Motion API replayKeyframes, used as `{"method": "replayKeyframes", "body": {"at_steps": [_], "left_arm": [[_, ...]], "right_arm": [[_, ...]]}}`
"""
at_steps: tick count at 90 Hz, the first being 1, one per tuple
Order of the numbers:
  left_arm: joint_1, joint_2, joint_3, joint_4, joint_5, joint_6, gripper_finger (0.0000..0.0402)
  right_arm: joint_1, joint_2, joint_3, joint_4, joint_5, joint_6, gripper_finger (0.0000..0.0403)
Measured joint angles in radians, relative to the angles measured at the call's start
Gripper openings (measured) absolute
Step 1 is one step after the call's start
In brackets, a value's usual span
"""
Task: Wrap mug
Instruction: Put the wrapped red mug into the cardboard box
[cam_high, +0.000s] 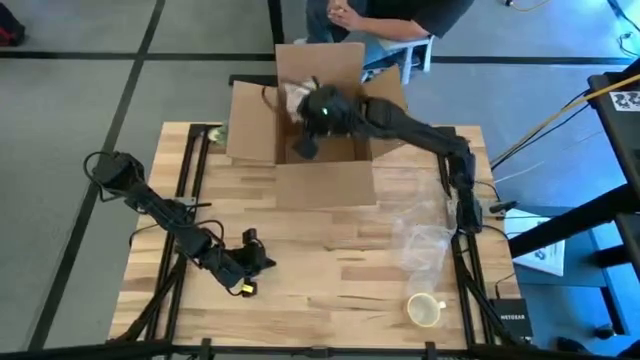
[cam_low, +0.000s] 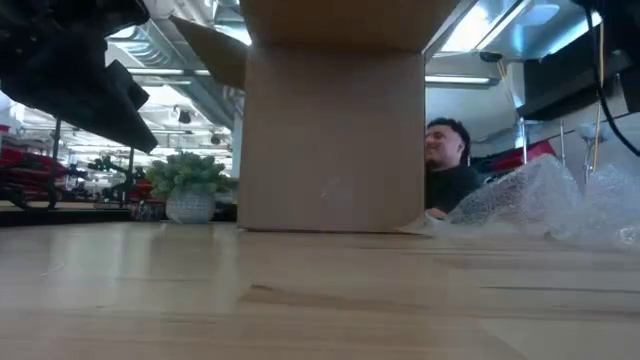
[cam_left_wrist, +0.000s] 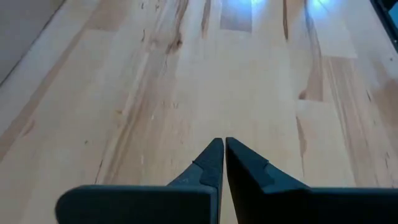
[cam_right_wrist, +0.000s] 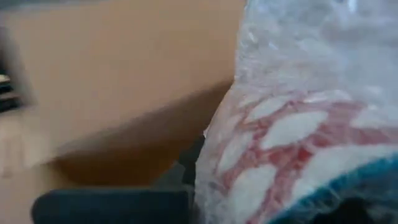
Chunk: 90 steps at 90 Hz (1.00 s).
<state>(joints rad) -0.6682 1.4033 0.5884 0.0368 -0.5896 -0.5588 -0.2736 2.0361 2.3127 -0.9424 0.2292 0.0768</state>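
Near edge of the tabletop (cam_high: 330, 300): a pale mug (cam_high: 425, 310) stands upright and bare, at the right side, nothing touching it. Just beyond it lies a crumpled sheet of clear bubble wrap (cam_high: 422, 243), loose on the wood; the low view shows it heaped at the right (cam_low: 540, 205).

Left gripper (cam_high: 262, 262) sits low over bare wood at the left, well apart from the mug. Its fingers (cam_left_wrist: 211, 163) are pressed together, tip to tip, holding nothing.

Farther back, an open cardboard box (cam_high: 325, 185) stands on the tabletop's far side, flaps out. The right arm reaches across from the right edge, and the right gripper (cam_high: 310, 135) is above the box's opening. Its wrist view is filled by a bundle in bubble wrap (cam_right_wrist: 298, 124), red, white and teal showing through, against the brown box wall (cam_right_wrist: 112, 74). The bundle lies right against the gripper, held between the fingers.

Beyond the box, a person (cam_high: 385, 15) sits at the far edge.
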Motion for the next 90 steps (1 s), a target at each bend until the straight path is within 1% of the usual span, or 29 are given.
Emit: {"method": "replayKeyframes", "body": {"at_steps": [12, 27, 33, 43, 59, 85, 90], "left_arm": [[0.0, 0.0, 0.0, 0.0, 0.0, 0.001, 0.0], [0.0, 0.0, 0.0, -0.002, 0.0, 0.002, 0.0], [0.0, 0.0, 0.0, -0.002, 0.0, 0.002, 0.0], [0.0, 0.0, 0.0, -0.002, 0.0, 0.002, 0.0], [0.0, 0.0, 0.0, -0.002, 0.0, 0.002, 0.0], [-0.002, 0.0, 0.0, -0.002, 0.001, 0.0, 0.0], [-0.002, 0.0, 0.0, -0.002, 0.001, -0.001, 0.0]], "right_arm": [[-0.077, 0.07, 0.0, -0.047, -0.105, 0.072, 0.0025], [-0.12, 0.15, 0.0, -0.123, -0.179, 0.151, 0.0025], [-0.121, 0.178, -0.001, -0.15, -0.189, 0.158, 0.0025], [-0.122, 0.219, -0.001, -0.144, -0.202, 0.164, 0.0025], [-0.131, 0.285, -0.001, -0.149, -0.265, 0.182, 0.0025], [-0.134, 0.376, 0.0, -0.143, -0.29, 0.207, 0.0025], [-0.134, 0.39, 0.0, -0.138, -0.296, 0.207, 0.0031]]}}
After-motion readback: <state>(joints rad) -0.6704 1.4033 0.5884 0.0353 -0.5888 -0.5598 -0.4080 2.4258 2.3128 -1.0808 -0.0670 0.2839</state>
